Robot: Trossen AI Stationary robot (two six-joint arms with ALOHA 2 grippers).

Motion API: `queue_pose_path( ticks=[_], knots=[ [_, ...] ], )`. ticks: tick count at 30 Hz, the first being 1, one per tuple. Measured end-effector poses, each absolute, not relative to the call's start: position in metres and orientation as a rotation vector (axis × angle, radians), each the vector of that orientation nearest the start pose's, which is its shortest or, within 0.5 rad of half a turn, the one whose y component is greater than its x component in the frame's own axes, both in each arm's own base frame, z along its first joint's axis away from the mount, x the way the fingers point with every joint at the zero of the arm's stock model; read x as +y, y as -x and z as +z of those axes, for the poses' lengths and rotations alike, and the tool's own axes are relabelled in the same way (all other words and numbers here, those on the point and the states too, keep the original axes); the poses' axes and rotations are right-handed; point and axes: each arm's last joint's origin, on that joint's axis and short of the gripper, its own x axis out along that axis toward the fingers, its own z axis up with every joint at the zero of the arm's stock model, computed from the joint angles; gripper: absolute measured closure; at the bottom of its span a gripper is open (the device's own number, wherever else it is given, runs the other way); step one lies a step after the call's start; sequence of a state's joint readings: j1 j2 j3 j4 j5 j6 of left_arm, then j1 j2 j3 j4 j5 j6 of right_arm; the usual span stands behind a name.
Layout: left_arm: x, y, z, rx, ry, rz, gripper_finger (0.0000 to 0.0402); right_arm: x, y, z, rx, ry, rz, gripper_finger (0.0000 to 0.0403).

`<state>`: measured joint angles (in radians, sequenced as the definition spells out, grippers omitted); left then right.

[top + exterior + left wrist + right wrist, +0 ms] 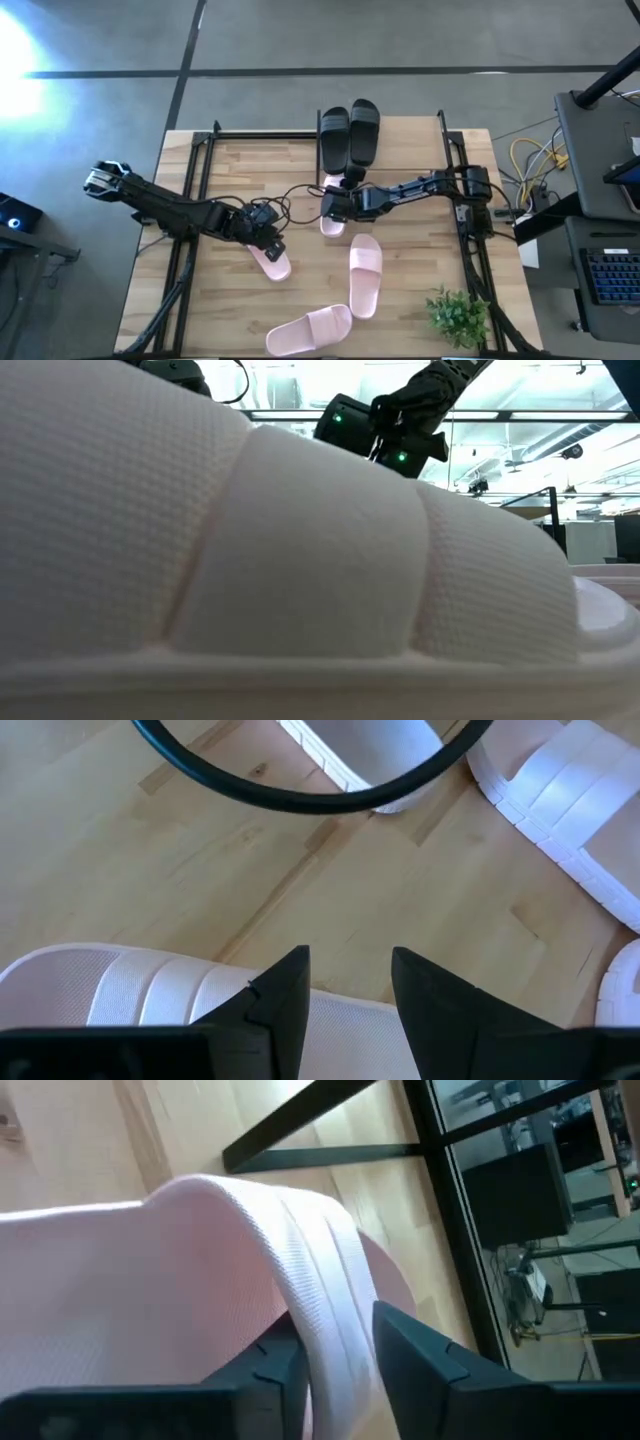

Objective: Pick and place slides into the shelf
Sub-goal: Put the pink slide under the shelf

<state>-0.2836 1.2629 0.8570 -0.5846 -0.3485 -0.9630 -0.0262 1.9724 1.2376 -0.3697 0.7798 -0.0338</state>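
Two black slides (349,134) stand side by side on the shelf (262,134) at the table's far edge. My right gripper (337,204) is in front of them, opening around a pale pink slide's strap. My left gripper (268,240) hangs open just above the strap of another pink slide (272,263), with its fingers (292,986) over the strap (110,988). Two more pink slides lie flat toward the near edge, one (365,275) pointing near-far and one (308,330) slanting. A pink strap (300,540) fills the low view. My right gripper has the pink slide's wide strap at its edge (322,1312) between the two parted fingers (410,1350). The fingers lie across the strap's edge. The sole (388,1285) shows beyond the strap. The arm hides whether the slide is lifted off the table.
A small green plant (458,315) stands at the table's near right corner. The shelf's black bars (320,1152) run close behind the slide at my right gripper. Bare wood shows at the table's left and near left. A cable (300,795) loops above the left gripper.
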Motion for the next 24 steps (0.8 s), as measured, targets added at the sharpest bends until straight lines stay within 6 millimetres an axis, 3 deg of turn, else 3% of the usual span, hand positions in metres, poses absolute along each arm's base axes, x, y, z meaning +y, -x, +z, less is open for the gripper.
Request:
queue_pose_path(
  ticks=[8,19,24],
  knots=[
    [-0.058,-0.234,0.234,0.810,0.605,0.504,0.0273,-0.026,-0.384,0.154,1.047,0.451,-0.701,0.0255],
    [-0.062,-0.233,0.235,0.824,0.609,0.475,0.0273,-0.017,-0.369,0.192,0.970,0.350,-0.742,0.0250],
    [-0.063,-0.233,0.235,0.824,0.606,0.474,0.0273,-0.022,-0.371,0.185,0.997,0.313,-0.697,0.0250]
  ],
)
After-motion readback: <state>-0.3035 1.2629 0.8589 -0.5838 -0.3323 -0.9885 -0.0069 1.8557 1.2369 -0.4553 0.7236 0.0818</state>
